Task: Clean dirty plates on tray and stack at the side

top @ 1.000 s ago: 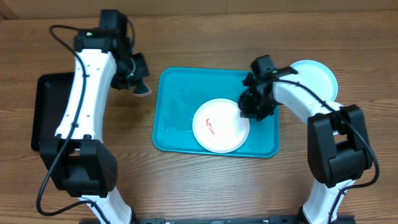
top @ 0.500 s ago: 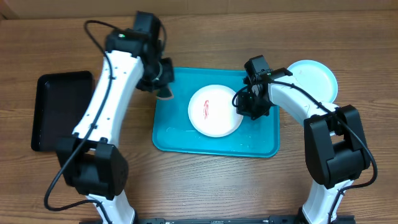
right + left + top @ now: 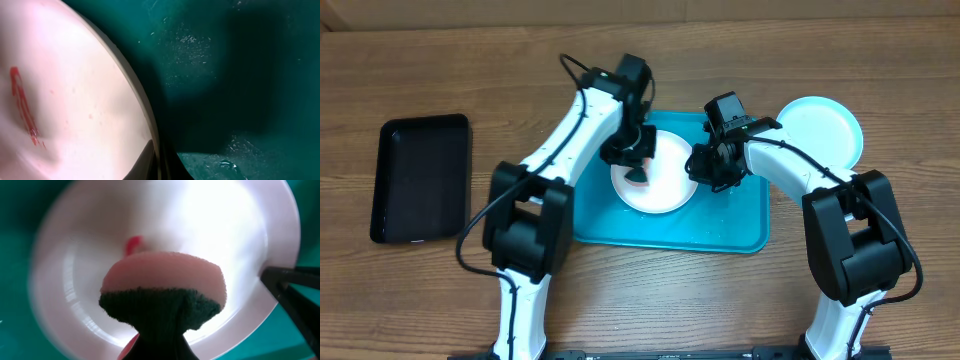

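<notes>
Round white plastic plate (image 3: 665, 190), count one: in the large turquoise rectangular plastic tray (image 3: 740, 225), toward its far edge, marked with a red smear (image 3: 22, 107). Judged light, stiff, thin-rimmed, probably slick and apt to slide or tip; best taken at the rim. Right fingers (image 3: 702, 165) closed tight on its right rim. Left fingers (image 3: 633, 158) pinched on one pink sponge with dark green scouring face (image 3: 165, 277), over the plate's middle. Round light blue plastic plate (image 3: 825, 125), count one, on the wooden tabletop (image 3: 880, 60) just right of the tray. Small black rectangular tray (image 3: 420, 180), count one, far left. No third plate in view
</notes>
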